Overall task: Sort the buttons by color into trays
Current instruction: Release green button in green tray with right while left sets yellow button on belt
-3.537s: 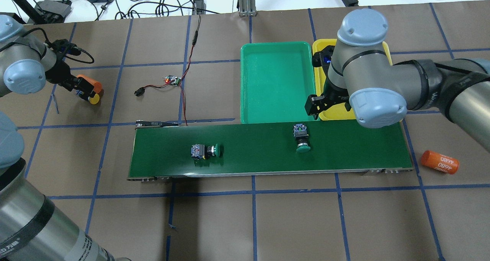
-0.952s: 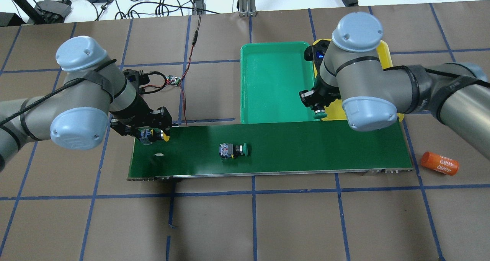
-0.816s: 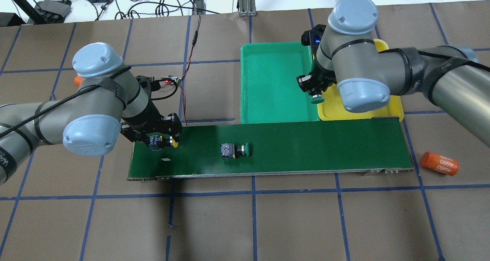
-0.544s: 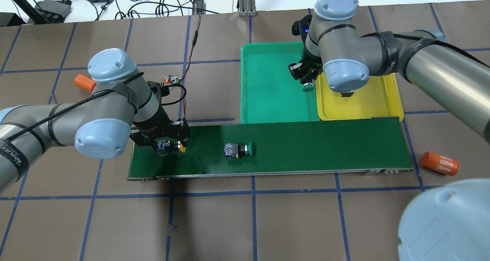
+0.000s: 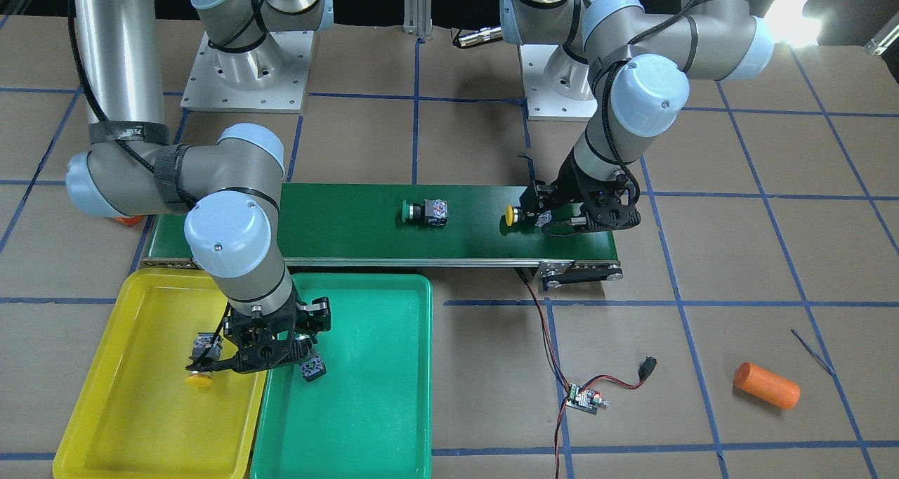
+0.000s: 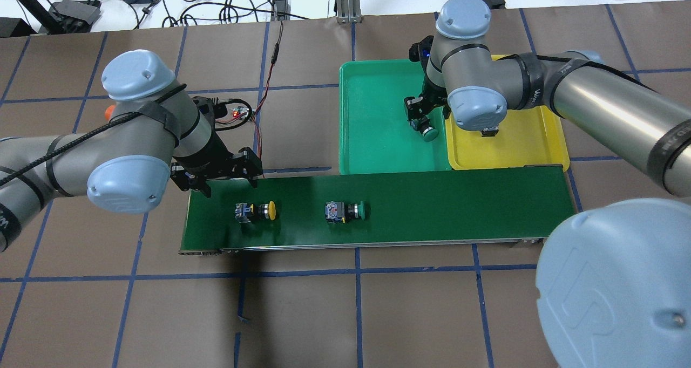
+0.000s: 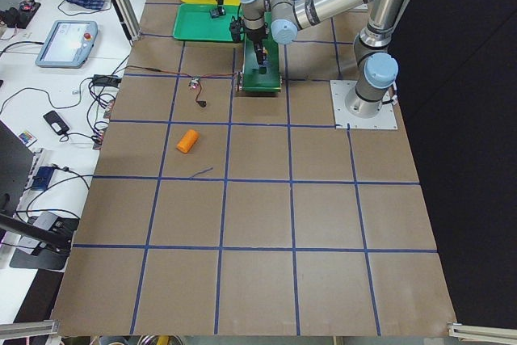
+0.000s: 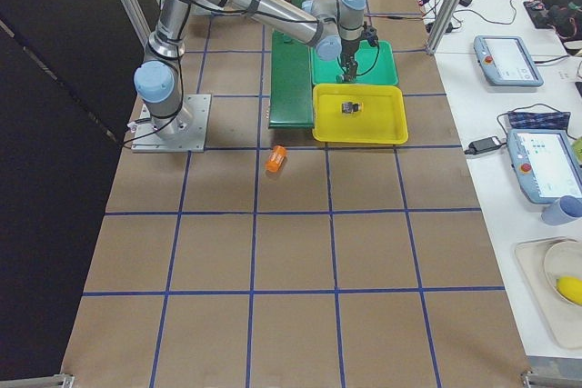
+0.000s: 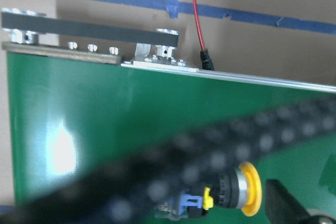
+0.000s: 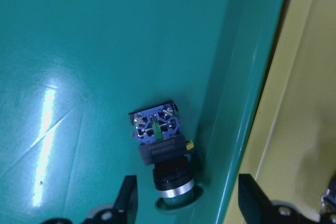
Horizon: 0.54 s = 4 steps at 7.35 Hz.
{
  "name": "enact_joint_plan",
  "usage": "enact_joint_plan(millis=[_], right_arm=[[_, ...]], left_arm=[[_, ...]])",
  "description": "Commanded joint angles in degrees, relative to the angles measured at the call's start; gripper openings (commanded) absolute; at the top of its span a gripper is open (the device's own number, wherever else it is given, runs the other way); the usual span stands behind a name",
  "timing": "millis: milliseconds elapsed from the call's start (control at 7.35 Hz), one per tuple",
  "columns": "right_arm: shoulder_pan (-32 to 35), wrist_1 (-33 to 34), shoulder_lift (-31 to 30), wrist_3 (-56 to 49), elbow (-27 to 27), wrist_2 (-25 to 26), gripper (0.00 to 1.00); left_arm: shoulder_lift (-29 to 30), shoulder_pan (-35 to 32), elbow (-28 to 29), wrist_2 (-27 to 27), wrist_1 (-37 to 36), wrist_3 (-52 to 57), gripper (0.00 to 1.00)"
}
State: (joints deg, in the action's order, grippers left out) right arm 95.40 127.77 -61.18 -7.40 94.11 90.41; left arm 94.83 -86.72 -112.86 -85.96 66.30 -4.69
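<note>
Button caps look slick and roll-prone, so I'd pinch the green button by its light, rigid, blocky body. Left gripper and right gripper: fingers wide, empty.

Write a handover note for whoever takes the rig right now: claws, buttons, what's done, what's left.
Left claw: open, empty, over the far edge of the conveyor belt at its left end.
Right claw: open, low over the green tray, straddling the first green button without touching it.
Done: first green button lies in the green tray by the wall next to the yellow tray; first yellow button lies in the yellow tray.
Left: second yellow button and second green button lie apart on the belt; each goes to its matching tray.
</note>
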Motion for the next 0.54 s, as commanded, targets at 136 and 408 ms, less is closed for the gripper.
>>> enact_joint_plan(millis=[136, 408], right_arm=[[-0.7, -10.7, -7.5, -0.7, 0.5, 0.6, 0.74], [-1.6, -14.0, -13.6, -4.9, 4.2, 0.8, 0.73]], left_arm=[[5.2, 16.2, 10.5, -0.4, 1.0, 24.7, 1.00], [12.8, 21.7, 17.5, -0.4, 0.1, 37.6, 1.00]])
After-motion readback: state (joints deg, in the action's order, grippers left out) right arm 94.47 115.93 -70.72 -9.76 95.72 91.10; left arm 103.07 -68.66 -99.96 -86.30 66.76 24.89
